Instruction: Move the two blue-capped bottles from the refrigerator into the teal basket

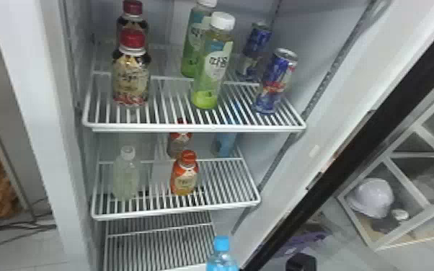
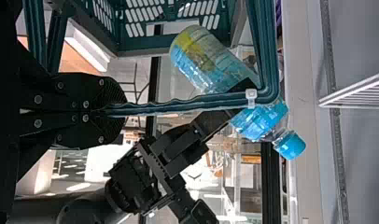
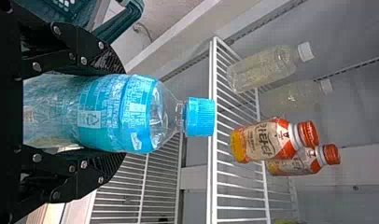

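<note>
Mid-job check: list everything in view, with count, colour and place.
Blue-capped bottle: 1, blue, between right gripper's fingers
Teal basket: 1, teal, hanging from left gripper
Blue item: 1, blue, middle shelf, back right
Cans: 2, blue, top shelf, right
Green bottles: 2, green, top shelf, centre
Red-capped bottles: 2, cream-dark, top shelf, left
Clear bottles: 2, pale, middle shelf
Orange bottles: 2, orange, middle shelf
Shelves: 3, white, refrigerator
Helmet: 1, white, background right
Right gripper, left gripper: 2, black

One blue-capped bottle (image 3: 115, 113) is gripped upright near the teal basket (image 2: 141, 44), another (image 1: 226, 143) shelved.
</note>
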`<action>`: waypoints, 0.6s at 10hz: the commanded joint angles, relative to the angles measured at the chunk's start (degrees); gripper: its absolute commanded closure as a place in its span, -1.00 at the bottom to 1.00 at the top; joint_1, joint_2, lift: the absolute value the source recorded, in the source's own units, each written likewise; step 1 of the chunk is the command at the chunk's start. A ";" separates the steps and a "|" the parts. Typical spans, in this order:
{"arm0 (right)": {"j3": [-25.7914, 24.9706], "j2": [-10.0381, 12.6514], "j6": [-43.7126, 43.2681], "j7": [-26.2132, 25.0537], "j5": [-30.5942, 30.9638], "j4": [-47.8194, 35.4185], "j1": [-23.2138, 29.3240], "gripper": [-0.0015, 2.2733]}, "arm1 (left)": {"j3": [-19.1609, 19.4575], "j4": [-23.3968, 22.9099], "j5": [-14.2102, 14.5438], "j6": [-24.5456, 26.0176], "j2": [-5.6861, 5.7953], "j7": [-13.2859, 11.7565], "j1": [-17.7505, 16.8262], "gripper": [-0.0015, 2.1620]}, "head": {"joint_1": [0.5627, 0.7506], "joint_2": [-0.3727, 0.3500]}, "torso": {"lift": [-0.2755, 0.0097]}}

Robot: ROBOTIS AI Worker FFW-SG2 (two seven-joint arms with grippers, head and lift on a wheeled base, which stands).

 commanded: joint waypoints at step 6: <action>-1.82 1.82 -8.75 3.43 1.23 4.00 -1.39 -0.63 | -0.05 0.03 0.17 -0.39 -0.15 -0.09 0.28 0.09 | 0.41 -0.94 | -0.02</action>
